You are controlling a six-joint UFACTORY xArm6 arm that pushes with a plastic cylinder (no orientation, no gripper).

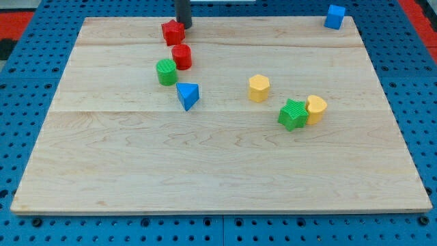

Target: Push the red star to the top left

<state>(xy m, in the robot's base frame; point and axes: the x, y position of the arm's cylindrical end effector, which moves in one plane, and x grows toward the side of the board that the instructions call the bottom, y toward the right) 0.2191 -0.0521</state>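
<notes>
Presently the tip [184, 25] stands touching the red star [173, 32] at its upper right, placed to drive it leftward; no gripper is fitted.

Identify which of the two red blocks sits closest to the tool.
The red star, nearer the view's top, just left of my tip; the red cylinder lies lower, beside the green cylinder.

Only robot part showing: straight dark rod entering from view's top edge. Colour near black to charcoal, matte, faint lighter sheen down one side. Shape cylindrical, even width along visible length, plain blunt lower end, my tip [184, 26]. No cables, screws, labels or markings visible on it. Upper part cut off by frame, so rest of arm not seen. Short stub only.
</notes>
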